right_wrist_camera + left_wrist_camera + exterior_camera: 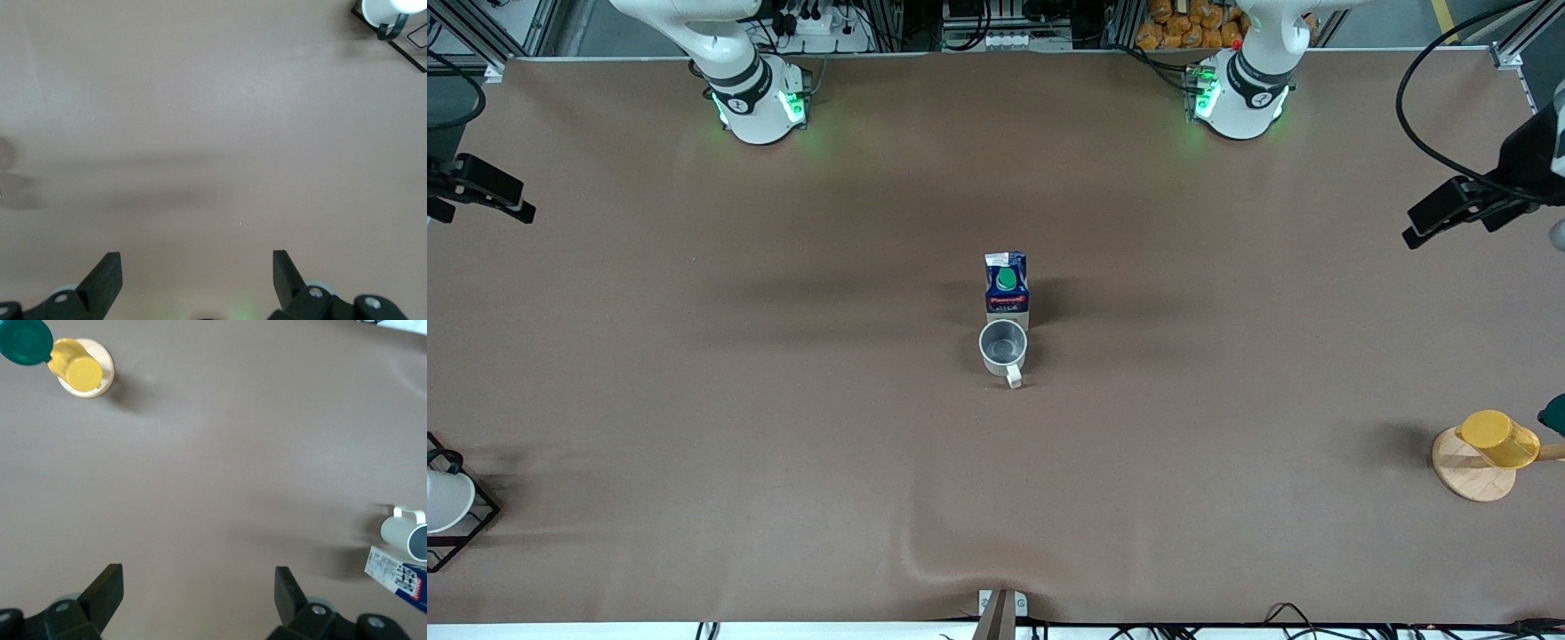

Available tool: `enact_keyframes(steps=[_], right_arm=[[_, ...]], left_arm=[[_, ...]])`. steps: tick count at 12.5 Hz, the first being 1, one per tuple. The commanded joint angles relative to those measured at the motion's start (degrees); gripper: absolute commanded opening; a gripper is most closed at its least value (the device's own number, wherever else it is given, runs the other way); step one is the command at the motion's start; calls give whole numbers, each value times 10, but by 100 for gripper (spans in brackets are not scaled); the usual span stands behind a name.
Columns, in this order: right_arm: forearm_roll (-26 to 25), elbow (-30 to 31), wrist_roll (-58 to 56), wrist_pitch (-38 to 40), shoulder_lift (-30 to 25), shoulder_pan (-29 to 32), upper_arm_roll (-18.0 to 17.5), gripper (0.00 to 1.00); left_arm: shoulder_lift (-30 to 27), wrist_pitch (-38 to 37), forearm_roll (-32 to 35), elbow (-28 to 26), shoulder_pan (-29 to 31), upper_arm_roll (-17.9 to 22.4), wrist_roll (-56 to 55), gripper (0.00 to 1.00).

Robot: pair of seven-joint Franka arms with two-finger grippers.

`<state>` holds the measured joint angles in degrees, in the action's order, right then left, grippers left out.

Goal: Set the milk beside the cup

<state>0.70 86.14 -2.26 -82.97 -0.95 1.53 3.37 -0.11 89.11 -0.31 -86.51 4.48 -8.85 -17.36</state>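
Note:
The milk (1007,289), a dark-blue carton with a green cap, stands upright at the middle of the table. The cup (1003,347), a pale grey mug, stands right beside it, nearer to the front camera, its handle pointing toward that camera. Both show at the edge of the left wrist view, the milk (400,577) beside the cup (403,533). My left gripper (1449,222) is open and empty, high over the left arm's end of the table (199,583). My right gripper (482,206) is open and empty over the right arm's end (197,267).
A yellow cup on a wooden disc (1489,444) stands near the left arm's end, with a dark green object (1554,413) beside it. A white object in a black wire stand (449,507) sits at the right arm's end. The brown table cover wrinkles near the front edge (960,560).

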Motion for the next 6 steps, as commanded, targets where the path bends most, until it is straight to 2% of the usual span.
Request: enact_keyframes(steps=[1,6], right_arm=[[3,-16,23,4,0,12,-9,100],[4,-18,23,4,2,12,-9,100]], left_arm=[[-17,11,19,-26,-15,5,16,100],[-17,-25,22,-6,-20,7,44,100]])
